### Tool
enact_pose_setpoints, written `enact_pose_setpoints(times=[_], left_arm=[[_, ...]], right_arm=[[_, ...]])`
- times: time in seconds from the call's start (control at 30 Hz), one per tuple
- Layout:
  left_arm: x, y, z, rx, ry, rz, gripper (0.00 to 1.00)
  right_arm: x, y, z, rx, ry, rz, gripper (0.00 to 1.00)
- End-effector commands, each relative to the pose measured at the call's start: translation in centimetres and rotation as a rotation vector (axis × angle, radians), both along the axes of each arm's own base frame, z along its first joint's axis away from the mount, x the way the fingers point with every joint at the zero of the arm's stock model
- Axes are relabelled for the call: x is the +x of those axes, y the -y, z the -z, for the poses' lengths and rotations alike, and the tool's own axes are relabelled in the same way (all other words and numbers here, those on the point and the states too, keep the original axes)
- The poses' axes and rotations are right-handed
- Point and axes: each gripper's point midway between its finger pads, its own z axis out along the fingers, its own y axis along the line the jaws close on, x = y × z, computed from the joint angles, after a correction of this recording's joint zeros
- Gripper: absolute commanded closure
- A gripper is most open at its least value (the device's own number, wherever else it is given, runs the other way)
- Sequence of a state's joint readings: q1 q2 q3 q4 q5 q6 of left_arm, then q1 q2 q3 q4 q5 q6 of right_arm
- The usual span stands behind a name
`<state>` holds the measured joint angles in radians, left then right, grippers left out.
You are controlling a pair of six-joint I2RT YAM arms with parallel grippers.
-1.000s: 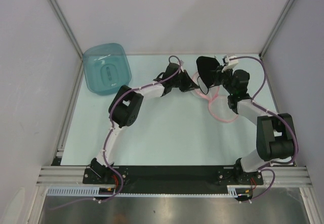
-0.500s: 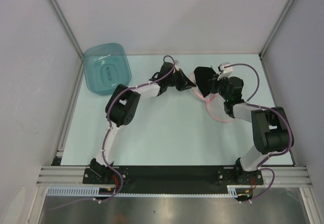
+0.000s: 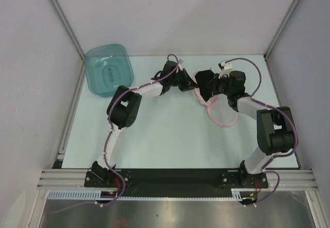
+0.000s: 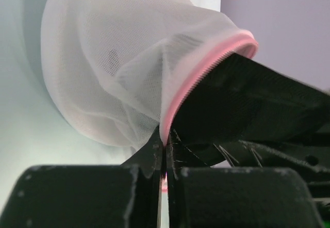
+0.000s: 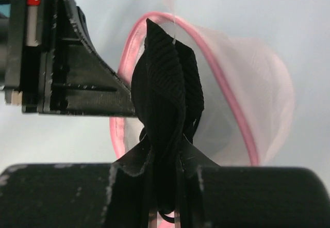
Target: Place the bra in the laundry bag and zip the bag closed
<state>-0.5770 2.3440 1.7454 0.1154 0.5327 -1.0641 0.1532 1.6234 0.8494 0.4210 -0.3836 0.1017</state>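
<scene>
The bra (image 5: 165,107) is folded into a narrow upright wad and clamped between the jaws of my right gripper (image 5: 164,186), its ribbed black fabric rising in front of the open mouth of the bag (image 5: 258,104). Whether its tip already crosses the pink rim, I cannot tell. From above, the bra (image 3: 205,80) sits toward the far right of the table (image 3: 170,140), between my two grippers and just beside each. My right gripper (image 3: 214,84) reaches in from the right; my left gripper (image 3: 193,85) comes in from the left. The left gripper (image 4: 164,153) is closed tight on the bag's pink zipper edge, fingertips meeting on the trim, and holds that side up so the white mesh (image 4: 113,73) bulges away from me in a dome. The black fabric shows right against the rim on the right of that view. The other half of the bag (image 3: 223,115) lies flat on the table nearer to the arms' bases, its pink loop open. The teal tub (image 3: 109,70) stands in the far left corner, well apart from all this.
</scene>
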Motion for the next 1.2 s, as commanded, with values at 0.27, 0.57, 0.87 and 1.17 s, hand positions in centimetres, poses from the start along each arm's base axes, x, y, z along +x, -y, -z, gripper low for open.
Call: enact_pose_setpoints(times=[0.27,0.57,0.87,1.17], left_arm=[[-2.4,0.5,-6.9,-0.02,0.169,0.097,0.99],[-2.9,-0.6,-6.2,0.081,0.211,0.108,1.0],[-2.6,-2.4,-7.6,0.186,0.306,0.151,0.96],[-4.5,-5.0,-7.2,0.266,0.334,0.148,0.79]], right_arm=[[1.9,-3.5,3.0,0.365,-0.487,0.012,1.0],[-2.3,-4.3,3.2,0.22,-0.477,-0.026,1.0],[-5.5,-3.6,3.7,-0.001,-0.355,-0.05,1.0],[-6.4,-3.6,3.1,-0.105,-0.279,-0.067,1.0]])
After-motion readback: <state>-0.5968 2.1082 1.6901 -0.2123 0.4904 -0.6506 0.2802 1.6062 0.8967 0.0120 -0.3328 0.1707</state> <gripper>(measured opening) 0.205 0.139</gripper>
